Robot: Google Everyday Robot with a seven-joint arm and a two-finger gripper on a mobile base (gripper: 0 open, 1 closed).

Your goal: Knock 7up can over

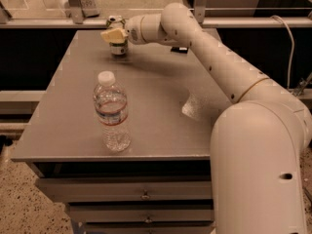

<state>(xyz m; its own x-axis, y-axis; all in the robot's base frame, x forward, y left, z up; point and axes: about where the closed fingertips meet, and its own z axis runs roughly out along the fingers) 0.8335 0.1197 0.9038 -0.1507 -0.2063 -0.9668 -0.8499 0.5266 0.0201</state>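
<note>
The end effector (113, 34) is seen at the far left of the desk (161, 101), set against or just in front of the upper part of the can (117, 49). How far it is open, and whether the can is gripped, cannot be told. The can is stood upright near the desk's far edge, its long axis vertical, with its lower body showing directly beneath the end effector. A sideways push high on the can is judged to be what tipping requires. The arm (219, 67) is stretched in from the right. The water bottle (112, 113) is stood well apart, near the front edge.
</note>
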